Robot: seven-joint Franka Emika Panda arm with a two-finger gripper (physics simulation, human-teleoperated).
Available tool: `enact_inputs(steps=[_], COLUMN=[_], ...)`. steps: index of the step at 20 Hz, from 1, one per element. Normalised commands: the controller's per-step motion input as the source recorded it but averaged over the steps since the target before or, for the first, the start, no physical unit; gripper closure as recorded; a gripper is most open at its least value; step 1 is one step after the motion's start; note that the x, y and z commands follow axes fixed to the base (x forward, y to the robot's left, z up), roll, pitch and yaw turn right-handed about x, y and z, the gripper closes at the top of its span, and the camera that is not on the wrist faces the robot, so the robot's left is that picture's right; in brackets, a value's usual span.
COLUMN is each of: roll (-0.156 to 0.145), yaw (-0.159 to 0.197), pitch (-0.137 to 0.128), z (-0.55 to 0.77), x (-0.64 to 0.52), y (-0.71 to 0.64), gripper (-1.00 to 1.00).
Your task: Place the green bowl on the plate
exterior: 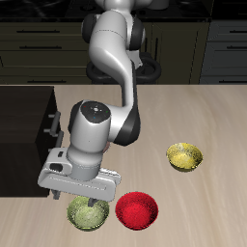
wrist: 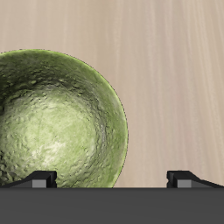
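The green bowl is small, olive and mottled, and stands near the table's front edge. It fills much of the wrist view. My gripper hangs just above it, open and empty. In the wrist view the gripper has one fingertip over the bowl's inside and the other over bare table, so the bowl's rim lies between them. The plate shows in neither view; it is hidden or out of view.
A red bowl stands right beside the green bowl near the front edge. A yellow bowl stands farther back. A large black block occupies the table's side beside my arm.
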Motion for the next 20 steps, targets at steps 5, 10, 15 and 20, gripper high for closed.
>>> enact_inputs(steps=[5,10,15,20], roll=[0.104,0.01,0.018,0.025], yaw=[-0.116,-0.041,-0.026,-0.011], pitch=[0.101,0.004,-0.001,-0.007], z=[-0.08,0.04,0.03,0.02], x=[0.0,0.01,0.0,0.02], y=[0.04,-0.06,-0.01,0.07], gripper=[1.0,1.0,1.0,1.0])
